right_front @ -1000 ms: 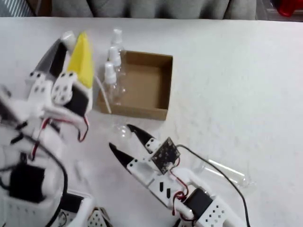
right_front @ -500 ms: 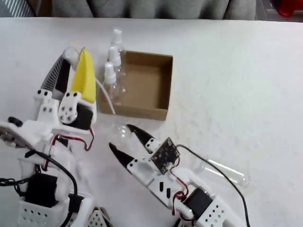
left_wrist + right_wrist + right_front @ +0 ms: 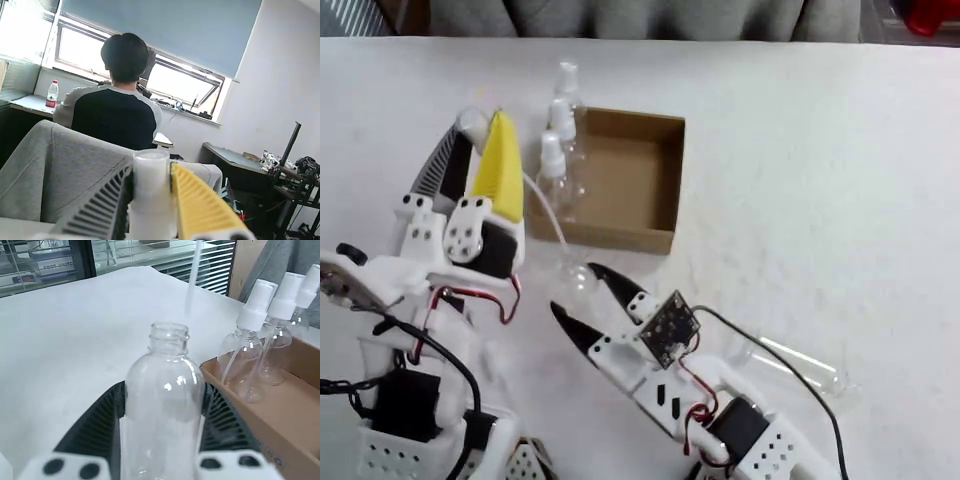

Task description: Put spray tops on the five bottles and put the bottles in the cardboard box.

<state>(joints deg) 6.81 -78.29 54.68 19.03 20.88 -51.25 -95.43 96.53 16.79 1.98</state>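
White table (image 3: 800, 150), cardboard box (image 3: 630, 185) sitting on it ahead of both my arms, open side up.

Left gripper (image 3: 480, 112) is up off the table, just beside the box's left wall. The yellow finger and black ribbed finger are clamped on a spray top (image 3: 150, 195). In the left wrist view the white cap sits squeezed between the two fingers and pokes out past the tips.

Right gripper (image 3: 573, 288) is low on the table, near the box's front wall, with its black fingers closed against both sides of the open bottle (image 3: 162, 410). That bottle is upright and clear, threaded neck bare, nothing on it.

Three capped bottles (image 3: 247, 360) stand in a row inside the box along its left wall, white spray tops on, tubes visible through the plastic.

One spare bottle (image 3: 790, 365) lies on its side on the table, beside my right arm and well apart from the box. Can't tell from here whether it's capped.

Dip tube (image 3: 192, 275) hangs from the held spray top, tip just above the open neck, not inside it.
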